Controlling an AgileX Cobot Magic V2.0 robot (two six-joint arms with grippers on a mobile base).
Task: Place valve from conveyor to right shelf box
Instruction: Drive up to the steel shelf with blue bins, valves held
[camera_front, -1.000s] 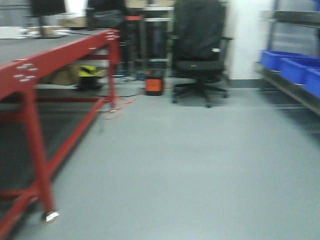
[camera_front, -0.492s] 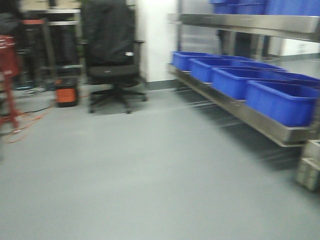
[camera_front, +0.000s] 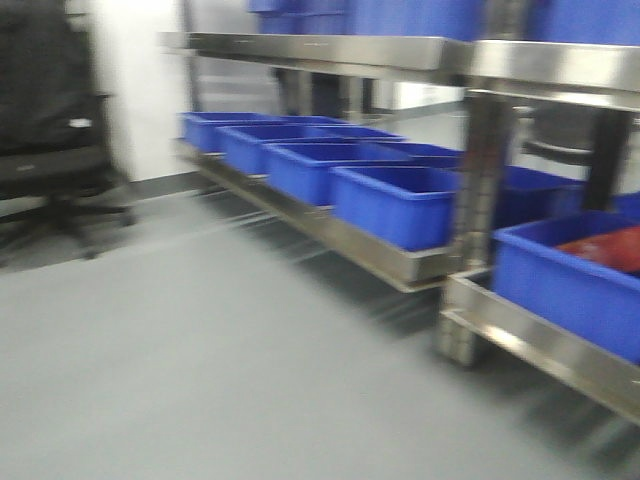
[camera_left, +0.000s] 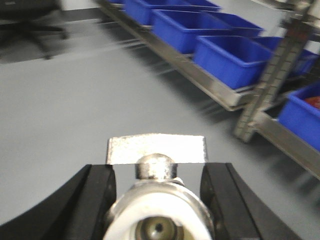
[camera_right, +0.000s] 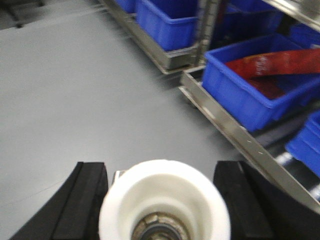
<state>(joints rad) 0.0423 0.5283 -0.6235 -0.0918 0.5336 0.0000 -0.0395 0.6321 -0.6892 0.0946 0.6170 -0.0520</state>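
- The left jaws are closed on a valve (camera_left: 159, 220), with one black jaw against each side of its metal body at 9 and 3 o'clock, low in the left wrist view.
- That valve is seen end-on. It has a white ring around a metal core, a rounded metal cap (camera_left: 156, 167) at its 12 o'clock, and a flat metal handle (camera_left: 156, 149) lying crosswise just beyond the cap.
- The right jaws grip a second valve (camera_right: 165, 185) the same way, at 9 and 3 o'clock. From the right wrist only its white ring and a metal nut inside it show.
- Both valves are held above the bare grey floor (camera_left: 100, 100), well apart from the shelf.
- The shelf (camera_front: 400, 262) is a steel rack running from 12 toward 4 o'clock in the front view, with an upright post (camera_front: 480, 200) at about 3 o'clock.
- On its lower tray, open blue boxes (camera_front: 390, 205) stand side by side in a row that recedes toward 11 o'clock.
- Past the post, at 4 o'clock, a nearer blue box (camera_front: 560, 285) holds a red thing (camera_front: 610, 248); the blur hides what it is. From the right wrist this box lies at 2 o'clock of the second valve.
- The top boxes (camera_front: 420, 15), also blue, stand on the upper level at 12 o'clock, cut by the frame edge.
- A black office chair (camera_front: 50, 150) stands on the floor at 9 o'clock, near a white wall (camera_front: 130, 90).
- All three views are smeared.
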